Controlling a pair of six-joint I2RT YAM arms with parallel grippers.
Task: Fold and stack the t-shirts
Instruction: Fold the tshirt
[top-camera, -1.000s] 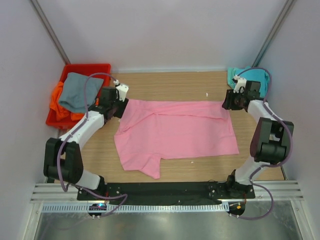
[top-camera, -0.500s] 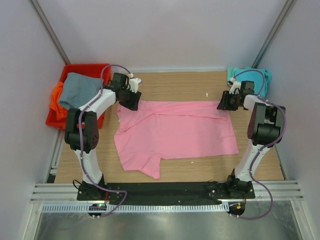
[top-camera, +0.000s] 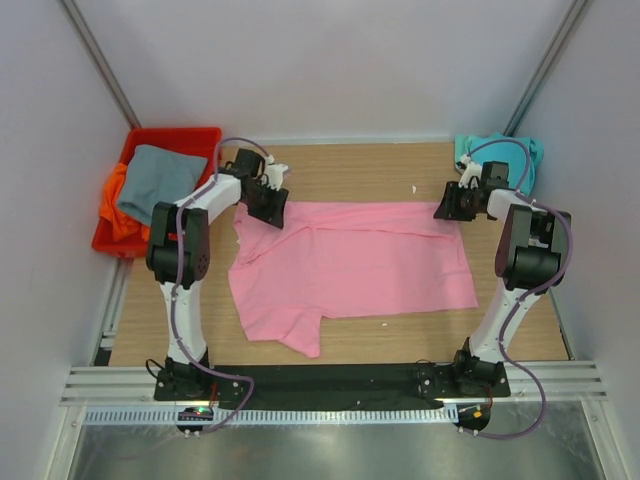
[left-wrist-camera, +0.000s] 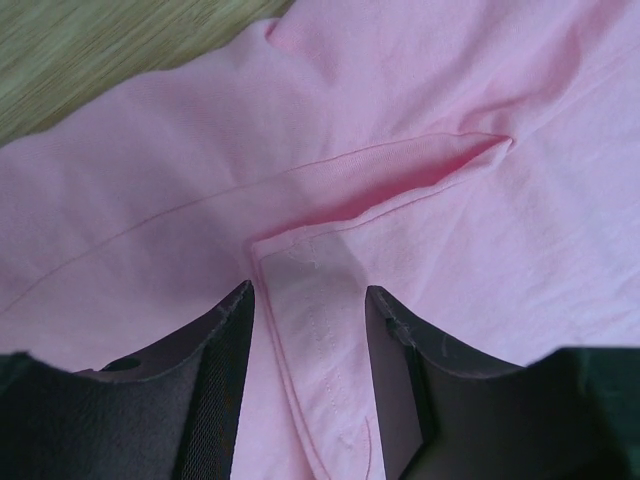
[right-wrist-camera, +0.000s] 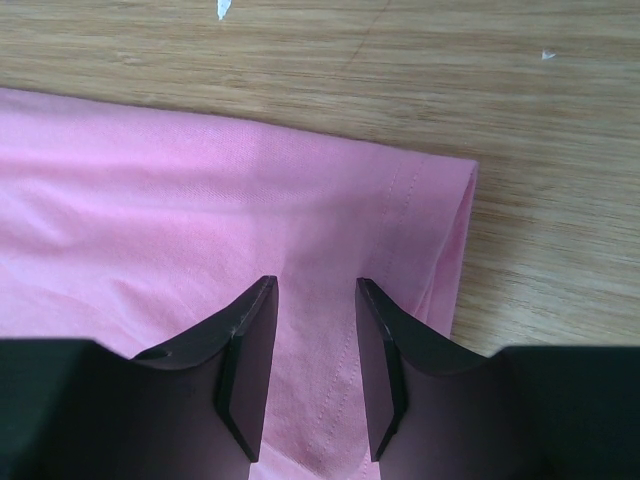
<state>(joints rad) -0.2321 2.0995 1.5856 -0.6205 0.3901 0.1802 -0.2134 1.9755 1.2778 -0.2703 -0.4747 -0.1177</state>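
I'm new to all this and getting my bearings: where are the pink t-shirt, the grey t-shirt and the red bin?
pink t-shirt (top-camera: 360, 260), top view, middle of its spread body.
grey t-shirt (top-camera: 160, 180), top view, middle of the bundle.
red bin (top-camera: 180, 133), top view, its far rim.

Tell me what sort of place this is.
Likely a robot test cell: wooden table boxed by plain walls, left arm and right arm bolted at its edge, red bin of shirts.

Both arms stretch far forward, wrists turned inward and low. Left gripper and right gripper each show jaws partly apart.
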